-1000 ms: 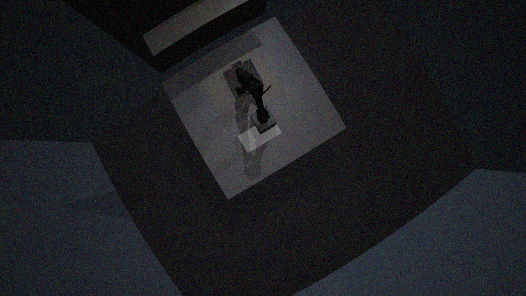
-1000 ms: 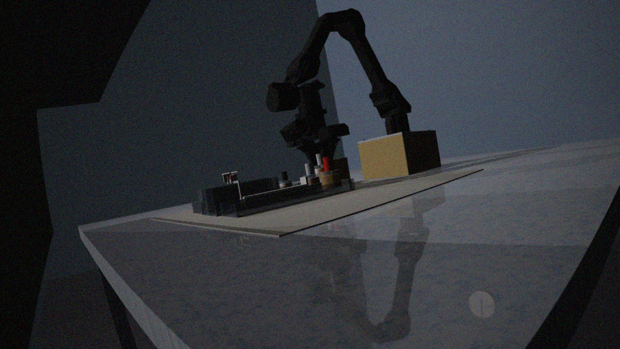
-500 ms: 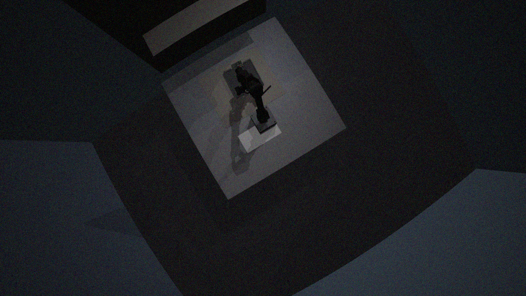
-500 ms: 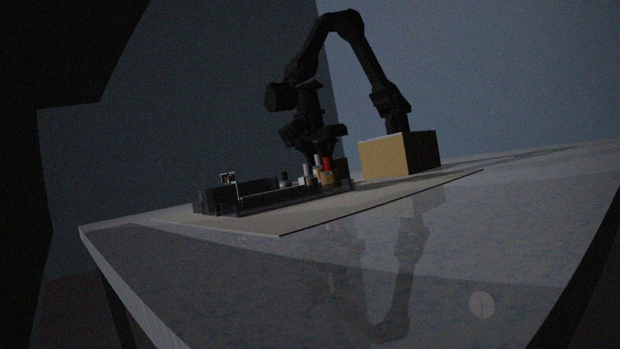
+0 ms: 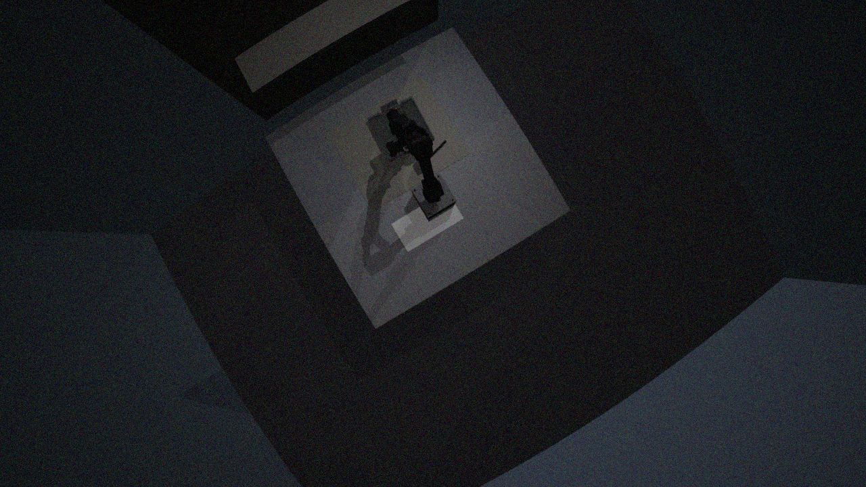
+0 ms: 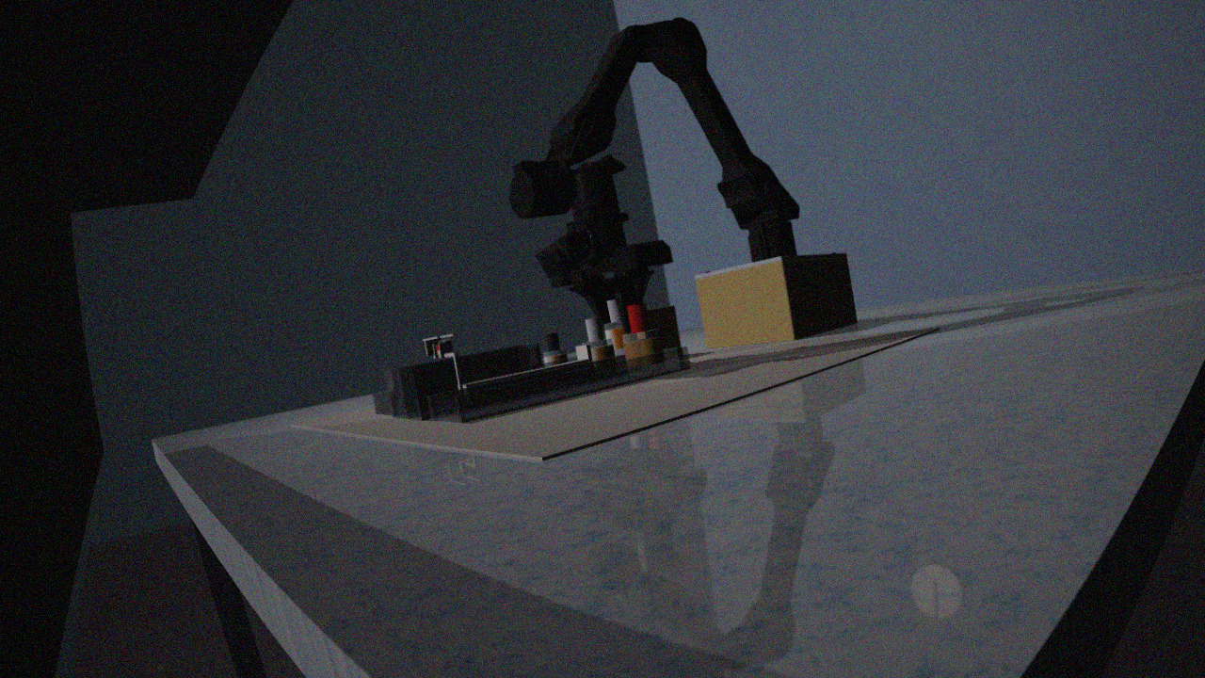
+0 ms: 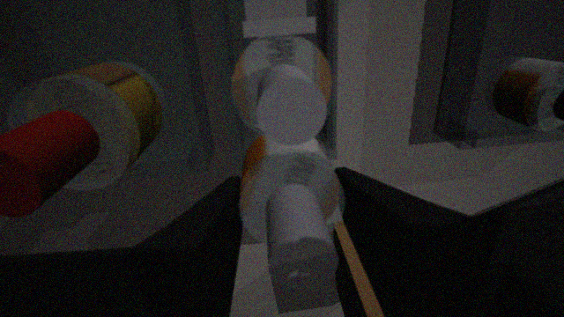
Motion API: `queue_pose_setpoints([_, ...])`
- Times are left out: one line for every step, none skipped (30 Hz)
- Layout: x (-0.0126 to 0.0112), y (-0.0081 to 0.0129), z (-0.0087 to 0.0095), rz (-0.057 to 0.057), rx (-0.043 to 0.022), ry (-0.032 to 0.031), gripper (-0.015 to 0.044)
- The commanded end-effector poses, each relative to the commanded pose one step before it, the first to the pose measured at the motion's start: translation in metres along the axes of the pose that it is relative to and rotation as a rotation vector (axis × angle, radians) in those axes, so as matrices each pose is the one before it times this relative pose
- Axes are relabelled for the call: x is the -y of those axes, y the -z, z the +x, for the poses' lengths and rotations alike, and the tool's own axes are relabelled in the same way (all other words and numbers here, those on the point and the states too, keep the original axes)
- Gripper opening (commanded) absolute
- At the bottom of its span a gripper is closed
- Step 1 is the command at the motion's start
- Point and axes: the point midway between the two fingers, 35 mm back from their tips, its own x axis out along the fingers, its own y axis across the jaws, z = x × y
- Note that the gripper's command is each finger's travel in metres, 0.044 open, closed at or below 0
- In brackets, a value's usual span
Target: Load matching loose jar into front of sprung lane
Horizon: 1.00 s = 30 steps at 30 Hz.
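Observation:
My gripper [image 7: 288,182] [image 6: 618,322] is shut on the loose orange-and-white jar [image 7: 256,209] [image 6: 618,339], which has a tall pale knob. The matching jar [image 7: 286,49] [image 6: 601,353] stands in the sprung lane, just beyond it and against the white pusher plate [image 7: 279,27]. The two jars overlap in the wrist view and look touching or nearly so. In the exterior view the held jar looks a little higher than the lane jar. Its base, the lane floor beneath it and the low front stop are hidden. The top view shows only the arm over the rack.
A yellow jar [image 7: 147,107] [image 6: 644,347] with a red knob stands left of the lane in the wrist view. A brown-and-white jar [image 7: 520,94] with a dark knob is at right. Dark clear rack walls [image 6: 522,392] flank the lanes. A yellow-sided box [image 6: 746,305] carries the arm.

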Motion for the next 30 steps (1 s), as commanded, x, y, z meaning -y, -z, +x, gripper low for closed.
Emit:
queue_pose_setpoints([0.00052,-0.01089,-0.00307,-0.0048,0.02883,0.00304,0.0])
queue_pose_setpoints([0.0,-0.00033,-0.00007,0.0,0.00002,0.0,0.0])
queue_pose_setpoints([0.0,-0.00033,-0.00007,0.0,0.00002,0.0,0.0])
queue_pose_setpoints([0.0,-0.00033,-0.00007,0.0,0.00002,0.0,0.0])
queue_pose_setpoints([0.0,-0.00033,-0.00007,0.0,0.00002,0.0,0.0])
queue_pose_setpoints([0.0,-0.00033,-0.00007,0.0,0.00002,0.0,0.0])
queue_pose_setpoints([0.0,-0.00033,-0.00007,0.0,0.00002,0.0,0.0])
queue_pose_setpoints([0.0,-0.00033,-0.00007,0.0,0.00002,0.0,0.0])
queue_pose_setpoints([0.0,-0.00033,-0.00007,0.0,0.00002,0.0,0.0])
queue_pose_setpoints([0.0,-0.00033,-0.00007,0.0,0.00002,0.0,0.0])
queue_pose_setpoints([0.0,-0.00033,-0.00007,0.0,0.00002,0.0,0.0])
queue_pose_setpoints([0.0,-0.00033,-0.00007,0.0,0.00002,0.0,0.0])
queue_pose_setpoints([0.0,-0.00032,-0.00012,0.0,0.00002,0.0,0.0])
queue_pose_setpoints([0.0,-0.00032,-0.00012,0.0,0.00002,0.0,0.0])
queue_pose_setpoints([0.0,-0.00032,-0.00012,0.0,0.00002,0.0,0.0])
queue_pose_setpoints([0.0,-0.00032,-0.00012,0.0,0.00002,0.0,0.0])
queue_pose_setpoints([0.0,-0.00032,-0.00012,0.0,0.00002,0.0,0.0])
queue_pose_setpoints([0.0,-0.00032,-0.00012,0.0,0.00002,0.0,0.0])
queue_pose_setpoints([0.0,-0.00032,-0.00012,0.0,0.00002,0.0,0.0])
queue_pose_setpoints([0.0,-0.00032,-0.00012,0.0,0.00002,0.0,0.0])
queue_pose_setpoints([0.0,-0.00032,-0.00012,0.0,0.00002,0.0,0.0])
queue_pose_setpoints([0.0,-0.00032,-0.00012,0.0,0.00002,0.0,0.0])
queue_pose_setpoints([0.0,-0.00032,-0.00012,0.0,0.00002,0.0,0.0])
queue_pose_setpoints([0.0,-0.00032,-0.00012,0.0,0.00002,0.0,0.0])
queue_pose_setpoints([0.0,-0.00032,-0.00012,0.0,0.00002,0.0,0.0])
queue_pose_setpoints([0.0,-0.00032,-0.00012,0.0,0.00002,0.0,0.0])
queue_pose_setpoints([0.0,-0.00032,-0.00012,0.0,0.00002,0.0,0.0])
queue_pose_setpoints([0.0,-0.00032,-0.00012,0.0,0.00002,0.0,0.0])
queue_pose_setpoints([0.0,-0.00032,-0.00012,0.0,0.00002,0.0,0.0])
queue_pose_setpoints([0.0,-0.00032,-0.00012,0.0,0.00002,0.0,0.0])
